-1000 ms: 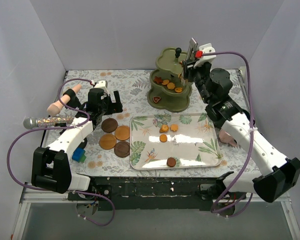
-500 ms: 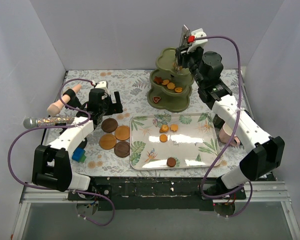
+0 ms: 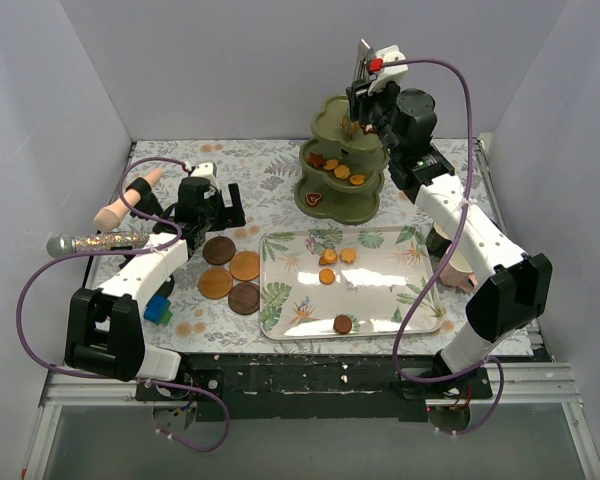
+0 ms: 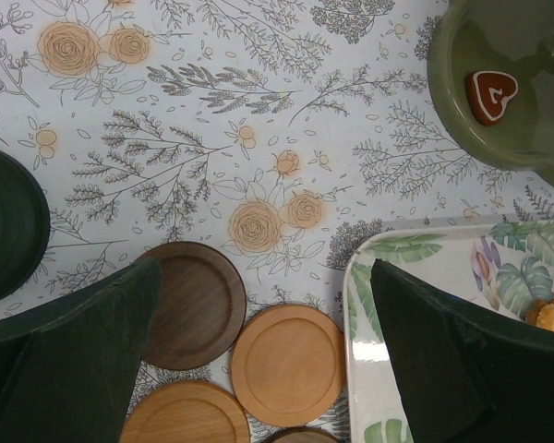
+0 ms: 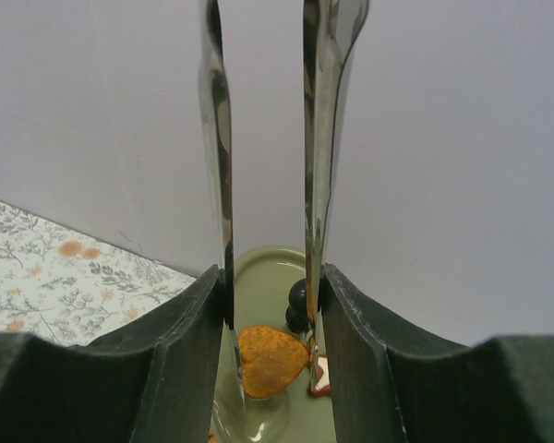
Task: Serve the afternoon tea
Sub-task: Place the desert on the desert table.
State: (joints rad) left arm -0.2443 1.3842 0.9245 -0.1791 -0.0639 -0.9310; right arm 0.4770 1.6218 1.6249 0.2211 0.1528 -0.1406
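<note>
From above, the olive stand (image 3: 345, 205) sits at twelve o'clock from the tray (image 3: 280, 300). The right gripper (image 3: 363, 108) hangs over its top tier, and the left gripper (image 3: 218, 208) is at twelve o'clock from the coasters (image 3: 230, 272). On the left wrist, the fingers (image 4: 83, 341) are spread wide above the coasters (image 4: 286, 365). On the right wrist, the fingers (image 5: 180, 360) clamp the metal tongs (image 5: 316, 138), with an orange heart biscuit (image 5: 268, 358) between the tips, at six o'clock from the black knob (image 5: 298, 305).

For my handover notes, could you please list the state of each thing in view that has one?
left fingers, open, empty.
right fingers, shut on tongs.
tongs, tips down, either side of heart biscuit.
three-tier stand, upright, partly loaded.
tray, flat, carrying four biscuits.
coasters, flat, unstacked, bare.
</note>
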